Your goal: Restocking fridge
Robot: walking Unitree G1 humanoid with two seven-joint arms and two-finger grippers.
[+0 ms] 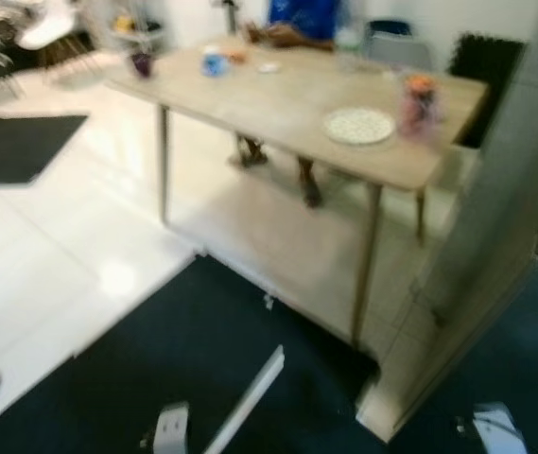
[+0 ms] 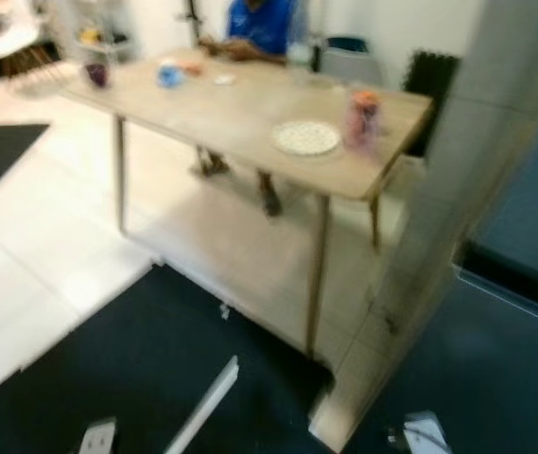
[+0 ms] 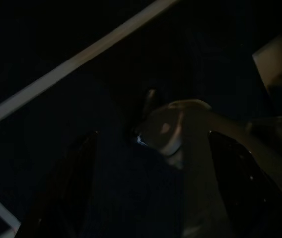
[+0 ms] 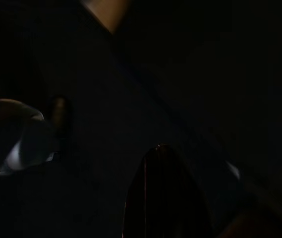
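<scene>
Grippers: both hang low and idle over the dark mat (image 1: 202, 378); fingers too dark to judge, cannot tell whether spread or pressed together.
Mat: white strip (image 1: 246, 399) across it, a likely trip point while walking.
Pillar (image 1: 495, 246): close on the right, could clip the right arm on a turn.
Table (image 1: 287, 104): plate (image 1: 358, 125) and jar (image 1: 418, 104) near its right edge, easily knocked off.
Far edge: seated person (image 1: 302, 19), keep apart.
Fridge: not located; blur makes misjudged distance likely.

plate (image 1: 358, 125) on table (image 1: 278, 99) — person (image 1: 302, 19) behind
</scene>
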